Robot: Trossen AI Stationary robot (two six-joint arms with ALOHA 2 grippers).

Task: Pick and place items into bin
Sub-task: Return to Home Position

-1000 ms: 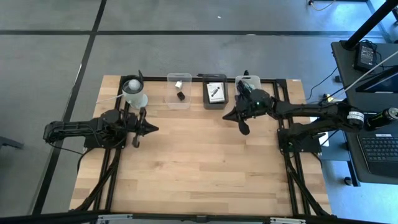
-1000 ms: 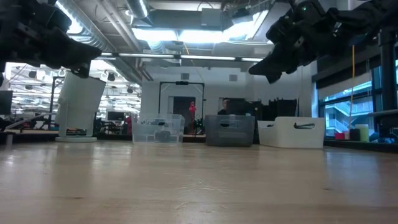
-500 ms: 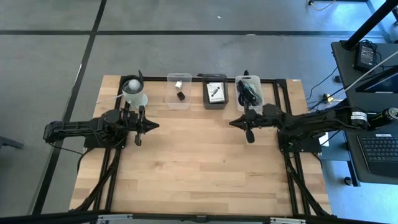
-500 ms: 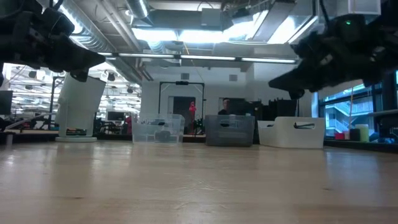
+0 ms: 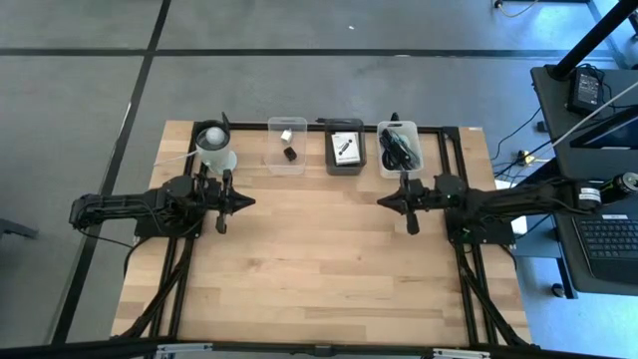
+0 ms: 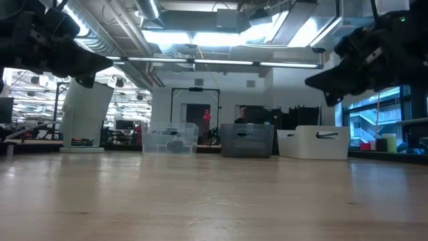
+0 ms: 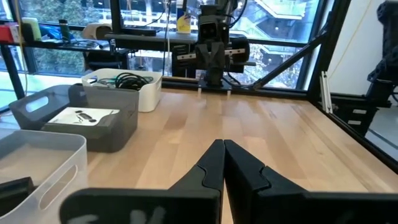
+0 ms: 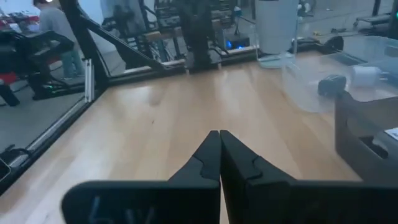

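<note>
Three bins stand in a row at the table's far edge. The clear bin (image 5: 287, 145) holds a small black piece (image 5: 290, 154) and a tiny white block (image 5: 286, 135). A white card (image 5: 346, 147) lies in the grey bin (image 5: 346, 165), and a black coiled cable (image 5: 399, 146) in the white bin (image 5: 399, 170). My left gripper (image 5: 250, 202) hovers shut and level at mid-left, holding nothing. My right gripper (image 5: 382, 200) hovers shut and level near the white bin, on its near side, also with nothing in it.
A white round cup-like container (image 5: 214, 148) stands at the far left corner, beyond my left arm. Bare wooden tabletop (image 5: 319, 269) lies between the two grippers and toward the near edge. A desk with a laptop (image 5: 608, 234) stands off the table's right side.
My right gripper has drawn back from beside the white bin toward the table's right and near edges, sinking lower and levelling out. It has stayed shut.
</note>
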